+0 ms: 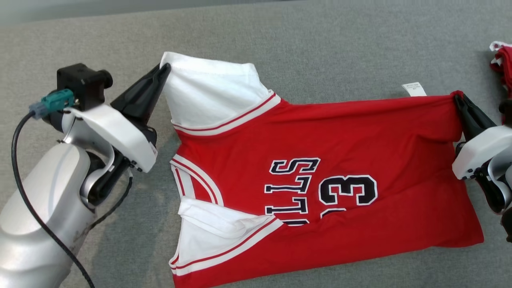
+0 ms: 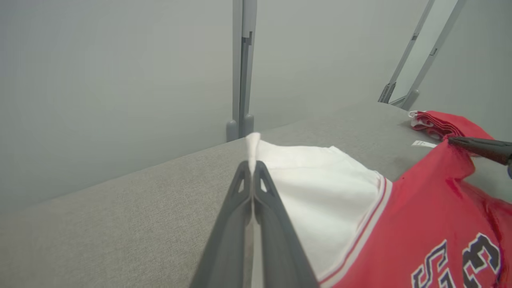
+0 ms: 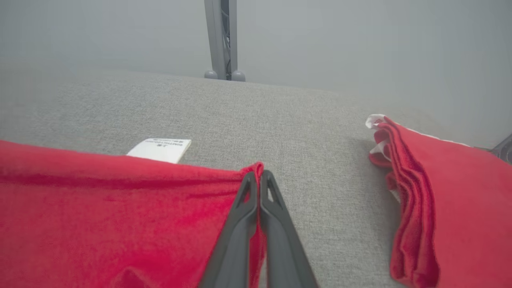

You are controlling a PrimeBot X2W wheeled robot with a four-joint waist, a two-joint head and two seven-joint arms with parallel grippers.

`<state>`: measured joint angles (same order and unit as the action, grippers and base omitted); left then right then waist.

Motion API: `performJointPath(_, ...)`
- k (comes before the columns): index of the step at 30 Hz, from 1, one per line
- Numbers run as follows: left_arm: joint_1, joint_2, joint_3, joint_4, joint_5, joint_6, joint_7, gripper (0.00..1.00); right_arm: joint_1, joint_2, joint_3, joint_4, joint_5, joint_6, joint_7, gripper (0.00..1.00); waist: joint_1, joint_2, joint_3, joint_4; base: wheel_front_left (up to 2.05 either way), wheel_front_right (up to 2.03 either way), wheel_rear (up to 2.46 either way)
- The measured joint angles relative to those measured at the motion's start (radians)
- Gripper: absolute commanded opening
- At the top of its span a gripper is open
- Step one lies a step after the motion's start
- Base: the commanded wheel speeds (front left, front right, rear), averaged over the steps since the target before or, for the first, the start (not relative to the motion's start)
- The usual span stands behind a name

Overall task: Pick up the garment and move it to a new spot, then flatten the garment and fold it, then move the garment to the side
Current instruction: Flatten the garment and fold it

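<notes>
A grey cloth-covered desk (image 1: 280,36) seen from above, with a red basketball jersey (image 1: 360,132) spread across its middle and a robot arm at each side.

At far left, the pale left arm reaches in. Its left end effector (image 1: 163,71) is closed, the two dark fingers pressed flat together, and it pinches the far corner of a white sleeve (image 1: 208,92). In the left wrist view that corner stands up as a thin white ridge between the fingertips, a little above the desk.

Moving right, the jersey lies sideways, with its sleeves and neck toward the left and its hem toward the right. A second white sleeve (image 1: 216,232), edged with red and white stripes, lies rumpled at the near left. On the red body, black letters and numerals outlined in white (image 1: 320,188) run sideways; the lower part of the print is tucked under a fold. The far edge of the jersey runs nearly straight from one end effector to the other.

A small white label (image 1: 414,89) sticks out from that far edge, near the right corner.

At right, the right end effector (image 1: 458,99) is also closed — its fingertips grip the jersey's far red hem corner.

At the far right edge, apart from the jersey, sits a folded red cloth (image 1: 505,64) with a little white trim.
</notes>
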<state>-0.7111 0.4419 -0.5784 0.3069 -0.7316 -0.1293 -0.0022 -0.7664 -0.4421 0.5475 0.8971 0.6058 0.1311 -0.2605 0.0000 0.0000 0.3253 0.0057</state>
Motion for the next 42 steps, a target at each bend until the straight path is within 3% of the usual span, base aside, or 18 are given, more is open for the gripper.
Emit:
performJointPath(12,0.133,0.118,-0.046,-0.146,-0.132,-0.001,-0.056,0.0,0.17,-0.012,-0.14,-0.108,-0.026,0.0,-0.003,0.0,0.0,0.0,-0.096,0.029,0.0,0.0,0.0)
performJointPath(19,0.203,0.171,-0.083,-0.214,-0.184,-0.001,-0.061,0.0,0.24,-0.017,-0.154,-0.139,-0.026,0.0,-0.004,0.0,0.0,0.0,-0.124,0.036,0.0,0.0,0.0)
performJointPath(33,0.272,0.258,-0.163,-0.294,-0.155,-0.001,-0.06,0.0,0.284,-0.051,-0.19,-0.159,-0.083,0.0,-0.004,0.0,0.0,0.0,-0.141,0.031,0.0,0.0,0.0)
performJointPath(42,0.321,0.309,-0.2,-0.351,-0.141,-0.001,-0.039,0.0,0.342,-0.073,-0.186,-0.279,-0.181,0.0,-0.004,0.0,0.0,0.0,-0.139,0.035,0.0,0.0,0.0)
